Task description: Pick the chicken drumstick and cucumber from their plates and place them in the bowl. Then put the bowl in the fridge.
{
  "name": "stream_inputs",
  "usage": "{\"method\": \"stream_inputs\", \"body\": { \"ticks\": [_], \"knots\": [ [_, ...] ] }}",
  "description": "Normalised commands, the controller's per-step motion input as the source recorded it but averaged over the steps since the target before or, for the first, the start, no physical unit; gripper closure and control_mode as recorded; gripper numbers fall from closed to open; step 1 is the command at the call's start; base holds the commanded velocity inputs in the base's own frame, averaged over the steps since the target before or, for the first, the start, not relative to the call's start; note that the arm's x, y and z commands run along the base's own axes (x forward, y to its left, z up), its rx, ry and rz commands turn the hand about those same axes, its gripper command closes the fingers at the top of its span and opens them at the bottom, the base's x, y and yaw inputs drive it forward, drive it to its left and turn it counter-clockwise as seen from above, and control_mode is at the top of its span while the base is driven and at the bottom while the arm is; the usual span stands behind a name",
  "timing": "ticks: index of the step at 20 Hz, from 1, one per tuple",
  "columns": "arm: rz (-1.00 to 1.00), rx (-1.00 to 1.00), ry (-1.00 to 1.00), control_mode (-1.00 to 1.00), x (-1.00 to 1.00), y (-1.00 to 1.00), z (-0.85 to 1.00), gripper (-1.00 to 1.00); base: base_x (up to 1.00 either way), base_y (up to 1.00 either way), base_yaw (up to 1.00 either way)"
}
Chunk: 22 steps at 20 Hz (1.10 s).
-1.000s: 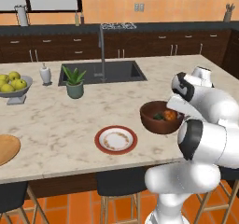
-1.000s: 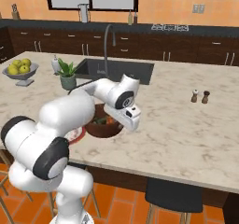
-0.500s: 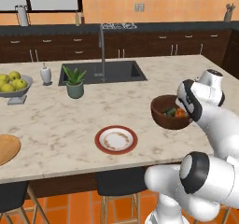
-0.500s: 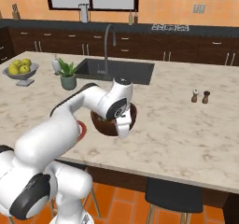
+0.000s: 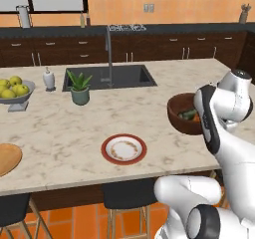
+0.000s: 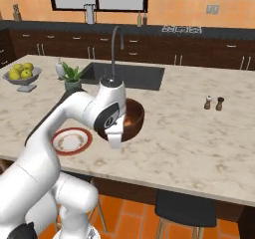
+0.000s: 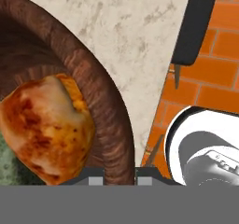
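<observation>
Left base view, from the left edge: a flat tan wooden disc plate (image 5: 7, 158) lies at the counter's near edge, with a grey footed bowl of yellow fruit (image 5: 14, 90) behind it, then a spiky green potted plant (image 5: 79, 87) beside the dark sink (image 5: 110, 77). Nearer the front sits the white plate with red rim and speckled centre (image 5: 124, 149). Right of it the round deep reddish-brown wooden bowl (image 5: 185, 114) is lifted above the marble counter (image 5: 60, 133), the short dark green cucumber (image 5: 188, 114) lying inside it (partly hidden by the white arm). In the hand view the glossy orange-brown chicken drumstick (image 7: 44, 127) rests inside the bowl too, and the gripper (image 7: 119, 174) has its fingertips (image 7: 95, 174) closed on the bowl's rim, one on each side of the wall.
</observation>
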Motion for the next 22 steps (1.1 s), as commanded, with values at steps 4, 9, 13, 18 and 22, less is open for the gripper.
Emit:
{"method": "stream_inputs", "body": {
  "ticks": [4, 9, 13, 18, 22],
  "knots": [
    [-0.01, 0.01, 0.05, -1.0, -0.75, 0.22, 0.47, 1.0, 0.0, 0.0, 0.0],
    [0.0, 0.0, -0.02, 1.0, -0.2, 0.08, 0.0, 1.0, -0.29, -0.05, -0.08],
    [0.0, 0.0, 0.0, 1.0, 0.0, 0.0, 0.0, 1.0, -0.32, -0.45, -0.57],
    [0.0, 0.0, 0.0, 1.0, 0.0, 0.0, 0.0, 1.0, -0.04, -0.25, -0.84],
    [0.0, 0.0, 0.0, 1.0, 0.0, 0.0, 0.0, 1.0, 0.0, -0.06, -0.93]
  ]
}}
